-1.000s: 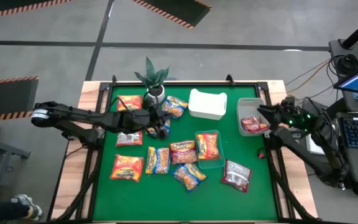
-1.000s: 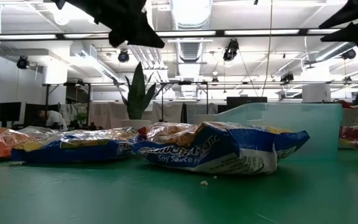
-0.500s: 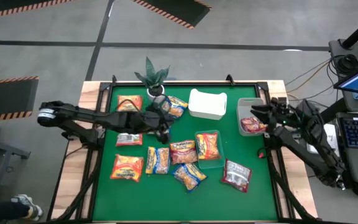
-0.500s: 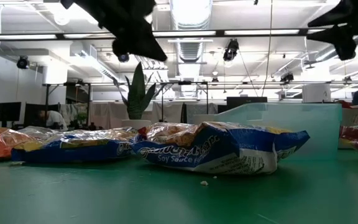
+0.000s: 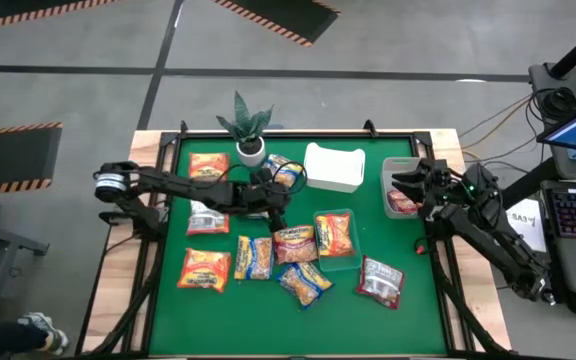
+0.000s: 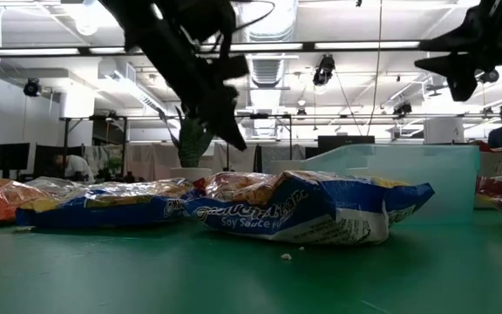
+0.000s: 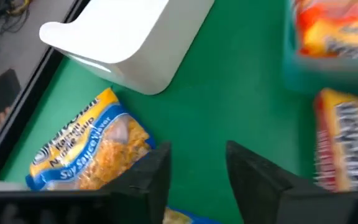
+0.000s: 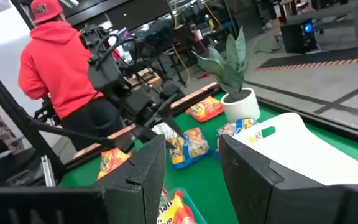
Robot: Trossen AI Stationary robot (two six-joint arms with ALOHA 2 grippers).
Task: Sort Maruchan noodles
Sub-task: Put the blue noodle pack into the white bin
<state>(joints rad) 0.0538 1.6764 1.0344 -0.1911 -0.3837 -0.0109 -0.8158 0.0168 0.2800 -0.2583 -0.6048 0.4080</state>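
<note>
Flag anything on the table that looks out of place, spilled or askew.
Small crumbs lie on the green mat in front of the nearest yellow-and-blue noodle packet, as if spilled from a pack. The loose packets lie at mixed angles, one yellow-and-blue packet clearly skewed. Nothing looks visibly torn.

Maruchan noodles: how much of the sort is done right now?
Early stage. One dark red packet lies in the grey bin and one orange packet in the clear tray. Neither the left pincer nor the right pincer holds anything; both are open. About ten loose packets remain on the mat.
</note>
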